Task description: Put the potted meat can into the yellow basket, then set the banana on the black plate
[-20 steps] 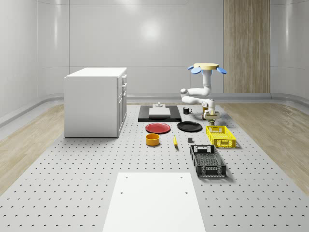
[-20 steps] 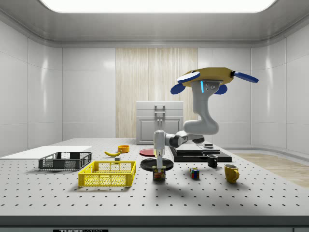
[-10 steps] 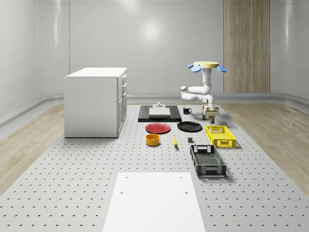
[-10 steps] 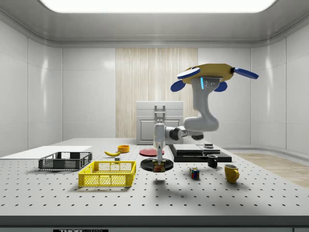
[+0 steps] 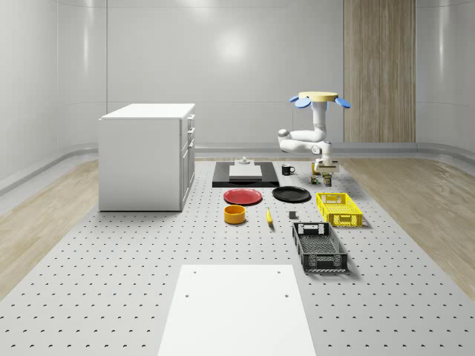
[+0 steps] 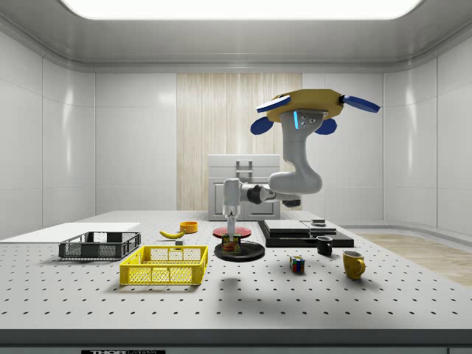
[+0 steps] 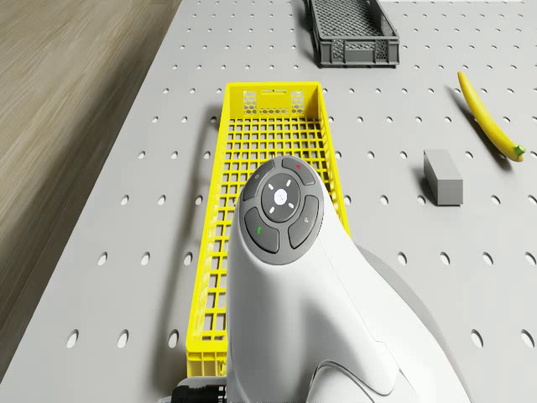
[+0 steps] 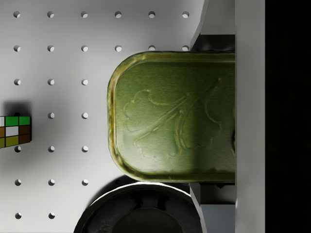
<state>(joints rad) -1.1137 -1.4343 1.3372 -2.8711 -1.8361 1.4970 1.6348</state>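
The potted meat can [image 8: 177, 116], with its green embossed lid, hangs above the table with my gripper [image 8: 214, 116] shut on it, fingers [image 8: 214, 22] pressing both long sides. In the side view the can [image 6: 232, 245] hangs in front of the black plate [image 6: 240, 253], right of the yellow basket [image 6: 165, 265]. The drone [image 5: 321, 99] hovers beyond the far end of the yellow basket [image 5: 339, 208], arm bent down to the gripper [image 5: 322, 176]. The banana [image 5: 269, 216] lies on the table near the black plate [image 5: 291, 194]. In the drone view, the banana [image 7: 487, 117] lies beside the basket [image 7: 273, 117].
A Rubik's cube [image 6: 297, 264], yellow mug [image 6: 353, 264] and black mug [image 6: 324, 245] stand right of the can. A dark basket [image 5: 319, 246], grey block [image 7: 442, 177], red plate [image 5: 243, 196], orange bowl [image 5: 234, 214] and white cabinet [image 5: 147, 156] are also on the table.
The drone and arm have risen and shifted toward the side view's left. The can has come up off the table in the shut gripper and now hangs over the table beside the black plate.
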